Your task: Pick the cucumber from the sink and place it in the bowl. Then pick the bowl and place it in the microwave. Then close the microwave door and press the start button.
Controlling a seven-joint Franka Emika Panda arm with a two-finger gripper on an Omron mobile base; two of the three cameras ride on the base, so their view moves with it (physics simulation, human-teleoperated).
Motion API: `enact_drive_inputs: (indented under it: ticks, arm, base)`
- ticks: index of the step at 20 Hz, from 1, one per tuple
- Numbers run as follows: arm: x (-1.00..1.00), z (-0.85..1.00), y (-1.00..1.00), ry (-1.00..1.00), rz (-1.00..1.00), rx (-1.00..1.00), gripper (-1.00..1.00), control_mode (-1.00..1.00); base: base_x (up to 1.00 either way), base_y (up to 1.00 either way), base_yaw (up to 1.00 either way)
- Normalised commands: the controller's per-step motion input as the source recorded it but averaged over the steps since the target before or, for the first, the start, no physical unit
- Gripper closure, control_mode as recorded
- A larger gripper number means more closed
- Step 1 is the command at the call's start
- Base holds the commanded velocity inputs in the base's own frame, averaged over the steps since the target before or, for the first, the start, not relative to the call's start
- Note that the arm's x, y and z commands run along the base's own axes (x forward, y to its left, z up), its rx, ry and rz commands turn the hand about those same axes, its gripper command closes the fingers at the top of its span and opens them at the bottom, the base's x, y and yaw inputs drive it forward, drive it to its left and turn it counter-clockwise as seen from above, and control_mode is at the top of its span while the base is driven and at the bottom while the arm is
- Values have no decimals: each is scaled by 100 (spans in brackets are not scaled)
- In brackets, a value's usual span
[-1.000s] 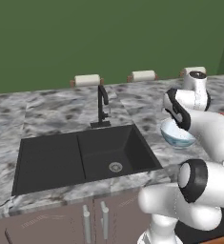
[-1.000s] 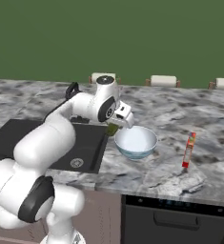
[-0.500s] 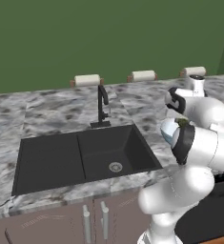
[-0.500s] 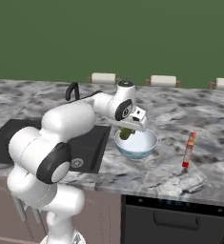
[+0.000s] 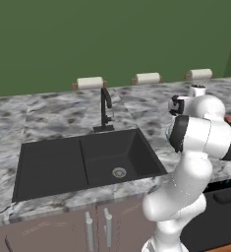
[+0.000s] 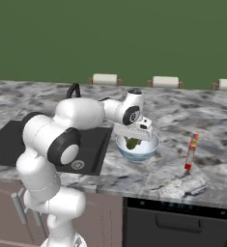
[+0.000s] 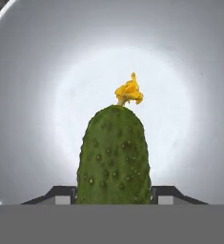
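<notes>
My gripper [image 6: 134, 138] is shut on the cucumber [image 7: 114, 157], a dark-green warty vegetable with a yellow flower tip pointing down into the bowl. The white bowl [image 6: 146, 150] stands on the counter just right of the sink, and its pale inside [image 7: 37, 95] surrounds the cucumber in the hand view. In the right base view the cucumber [image 6: 133, 143] hangs inside the bowl's rim, still held. The dark fingertips [image 7: 61, 193] show on both sides of the cucumber's base. The black single-basin sink [image 5: 87, 162] lies to the left with nothing in it. My arm hides the bowl in the left base view.
A slim black faucet [image 5: 105, 110] rises behind the sink. A red packet lies on the counter right of the bowl. Paper towel rolls [image 6: 105, 79] line the back wall. A dark appliance front [image 6: 182, 222] sits under the counter below the bowl.
The arm has swung right from the sink's edge and lowered, carrying the cucumber from beside the bowl to inside its rim.
</notes>
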Motion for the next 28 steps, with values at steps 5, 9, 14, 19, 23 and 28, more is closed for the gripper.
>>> enact_drive_inputs:
  ticks: [5,9,14,19,23,28]
  arm:
    - [3,-34,-7,16,5,0,100,-100]
    - [3,0,-5,7,2,0,-100,-100]
    - [0,66,-9,0,0,0,-100,-100]
    - [-5,53,7,1,8,0,-100,-100]
    - [-40,-2,54,7,24,0,-100,-100]
    - [-37,-27,74,8,34,-1,-100,-100]
  base:
    - [0,0,0]
    - [0,0,0]
    - [0,0,0]
    - [0,0,0]
    - [0,0,0]
    - [0,0,0]
